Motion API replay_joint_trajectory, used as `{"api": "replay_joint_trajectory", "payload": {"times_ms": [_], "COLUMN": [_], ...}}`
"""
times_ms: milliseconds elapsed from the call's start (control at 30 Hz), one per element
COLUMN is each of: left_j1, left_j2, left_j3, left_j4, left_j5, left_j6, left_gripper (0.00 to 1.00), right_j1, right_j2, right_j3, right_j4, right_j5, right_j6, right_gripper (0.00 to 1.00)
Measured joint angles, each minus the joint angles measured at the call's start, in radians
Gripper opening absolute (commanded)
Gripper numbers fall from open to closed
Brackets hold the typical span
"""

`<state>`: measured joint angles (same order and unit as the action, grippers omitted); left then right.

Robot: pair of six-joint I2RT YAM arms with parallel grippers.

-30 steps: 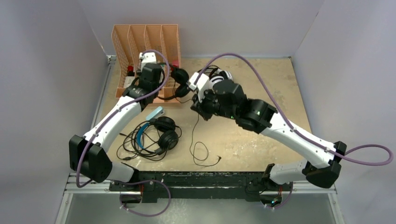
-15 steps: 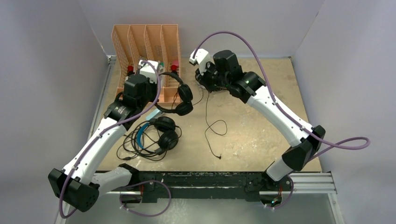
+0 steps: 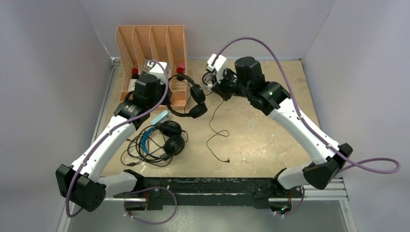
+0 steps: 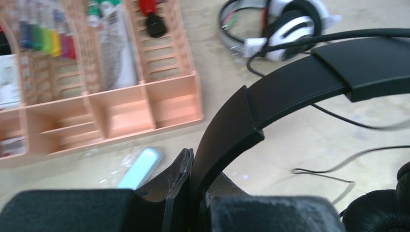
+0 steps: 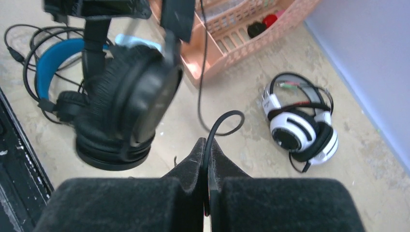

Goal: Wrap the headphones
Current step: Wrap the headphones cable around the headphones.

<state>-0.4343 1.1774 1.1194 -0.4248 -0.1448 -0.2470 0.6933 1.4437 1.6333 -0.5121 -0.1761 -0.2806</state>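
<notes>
My left gripper (image 3: 163, 99) is shut on the headband of the slim all-black headphones (image 3: 196, 101) and holds them up beside the organiser; the band fills the left wrist view (image 4: 270, 96). My right gripper (image 3: 216, 88) is shut on their thin black cable (image 5: 227, 118), which hangs down to the table and ends in a plug (image 3: 228, 162). The blue-headband headphones (image 3: 162, 137) lie at the front left in a tangle of cable. The white-and-black headphones (image 5: 300, 125) lie at the back, under my right arm in the top view.
An orange slotted desk organiser (image 3: 150, 43) with small items stands at the back left. A light blue object (image 3: 160, 117) lies just in front of it. Grey walls close the table on three sides.
My right gripper has swung from mid-table to the back with the cable in it. My left gripper has shifted the black headphones away from the organiser, a little to the right.
</notes>
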Motion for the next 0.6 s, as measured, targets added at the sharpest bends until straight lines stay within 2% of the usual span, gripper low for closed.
{"api": "replay_joint_trajectory", "payload": {"times_ms": [167,300,433,600], "left_j1": [0.000,0.000,0.000,0.000], "left_j2": [-0.017,-0.041,-0.043,0.005], "left_j3": [0.000,0.010,0.086,0.249], "left_j4": [0.071,0.071,0.032,-0.028], "left_j5": [0.145,0.177,0.105,-0.110], "left_j6": [-0.068,-0.117,-0.193,-0.306], "left_gripper": [0.00,0.00,0.00,0.00], "right_j1": [-0.060,-0.105,-0.109,-0.090], "right_j2": [-0.051,-0.047,-0.046,-0.046], "right_j3": [-0.126,-0.218,-0.329,-0.441], "right_j4": [0.031,0.060,0.087,0.127], "right_j5": [-0.002,0.001,-0.005,-0.055], "right_j6": [0.037,0.080,0.118,0.178], "right_gripper": [0.00,0.00,0.00,0.00]}}
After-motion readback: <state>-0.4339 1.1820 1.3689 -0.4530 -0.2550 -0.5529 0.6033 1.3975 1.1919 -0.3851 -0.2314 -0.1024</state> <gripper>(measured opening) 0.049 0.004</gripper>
